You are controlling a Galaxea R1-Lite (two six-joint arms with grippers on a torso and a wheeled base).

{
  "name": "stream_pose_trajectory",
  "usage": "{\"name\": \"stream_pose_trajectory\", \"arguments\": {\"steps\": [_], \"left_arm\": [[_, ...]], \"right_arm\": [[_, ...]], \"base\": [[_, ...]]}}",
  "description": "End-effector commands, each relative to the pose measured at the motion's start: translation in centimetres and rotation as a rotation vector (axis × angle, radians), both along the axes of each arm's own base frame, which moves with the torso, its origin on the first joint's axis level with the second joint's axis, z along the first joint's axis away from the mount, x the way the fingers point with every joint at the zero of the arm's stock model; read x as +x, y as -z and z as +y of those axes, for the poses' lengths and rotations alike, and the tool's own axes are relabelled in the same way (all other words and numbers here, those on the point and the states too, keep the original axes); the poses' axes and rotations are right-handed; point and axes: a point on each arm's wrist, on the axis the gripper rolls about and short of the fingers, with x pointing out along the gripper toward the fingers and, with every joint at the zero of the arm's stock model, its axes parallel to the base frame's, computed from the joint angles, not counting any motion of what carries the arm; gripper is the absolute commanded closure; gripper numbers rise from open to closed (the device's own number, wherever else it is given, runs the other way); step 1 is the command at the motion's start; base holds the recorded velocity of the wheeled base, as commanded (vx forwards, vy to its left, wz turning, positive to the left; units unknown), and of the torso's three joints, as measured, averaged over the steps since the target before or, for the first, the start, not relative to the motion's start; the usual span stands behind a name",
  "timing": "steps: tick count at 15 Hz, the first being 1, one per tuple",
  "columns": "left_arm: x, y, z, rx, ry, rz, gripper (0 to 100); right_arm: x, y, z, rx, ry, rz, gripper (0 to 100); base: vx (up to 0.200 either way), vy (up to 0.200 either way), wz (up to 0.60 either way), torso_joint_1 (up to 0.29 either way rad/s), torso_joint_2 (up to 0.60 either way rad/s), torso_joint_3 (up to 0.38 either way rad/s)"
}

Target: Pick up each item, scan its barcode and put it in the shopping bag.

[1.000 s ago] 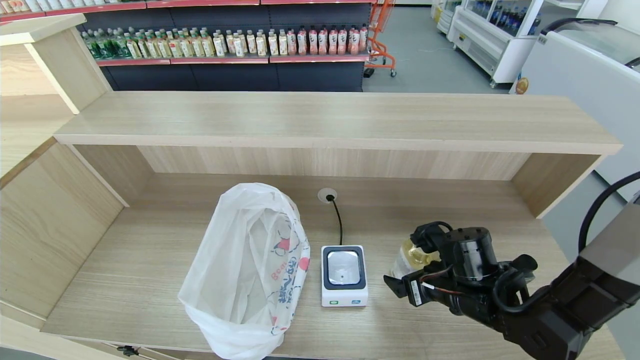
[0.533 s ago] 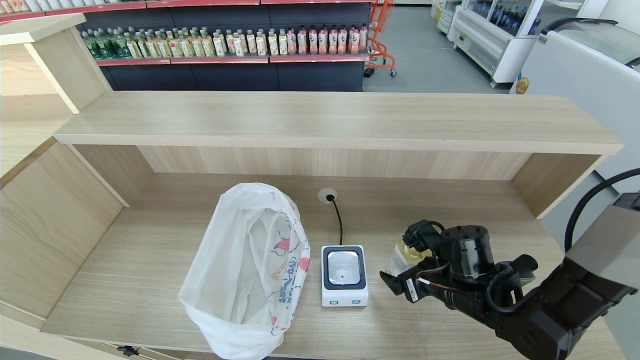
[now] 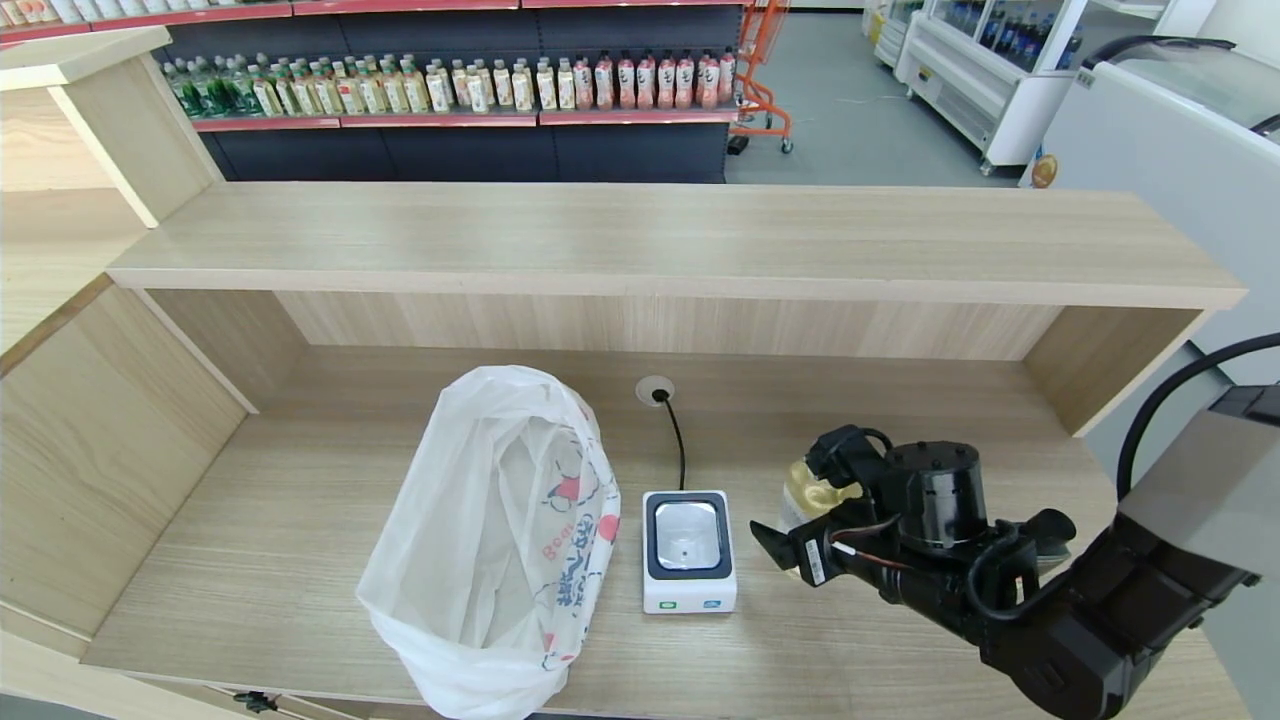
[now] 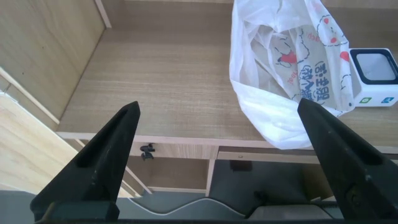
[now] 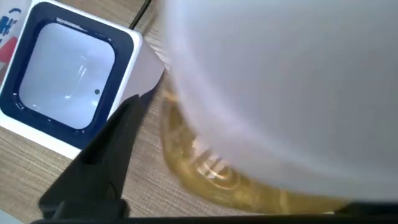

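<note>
My right gripper (image 3: 812,508) is starting to close around a clear bottle of yellow liquid (image 3: 812,490), just right of the white barcode scanner (image 3: 688,548) on the counter. In the right wrist view the bottle (image 5: 280,93) looms close, with one dark finger (image 5: 106,162) beside it and the scanner (image 5: 68,81) off to its side. The white plastic shopping bag (image 3: 500,530) stands open left of the scanner. My left gripper (image 4: 217,155) is open, off the counter's front edge, with the bag (image 4: 286,56) and scanner (image 4: 375,78) beyond it.
A black cable (image 3: 677,440) runs from the scanner to a hole in the counter (image 3: 250,560). A raised wooden shelf (image 3: 660,240) and side walls enclose the back and sides. Left of the bag the counter is bare wood.
My right arm has moved a little to the left, closer to the scanner. The bag and scanner have stayed put.
</note>
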Motion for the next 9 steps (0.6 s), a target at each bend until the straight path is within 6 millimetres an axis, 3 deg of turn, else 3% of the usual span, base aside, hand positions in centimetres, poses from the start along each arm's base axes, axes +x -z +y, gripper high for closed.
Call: {"name": "stream_pose_trajectory", "arguments": {"steps": [1,9], "left_arm": [[0.0,0.0,0.0,-0.002,0.0,0.0,0],[0.0,0.0,0.0,0.0,0.0,0.0,0]], "right_arm": [[0.01,0.21,0.02,0.005,-0.005,0.005,100],[-0.01,0.49,-0.4,-0.013,0.004,0.014,100]], "base": [[0.0,0.0,0.0,0.0,0.0,0.0],[0.0,0.0,0.0,0.0,0.0,0.0]]}}
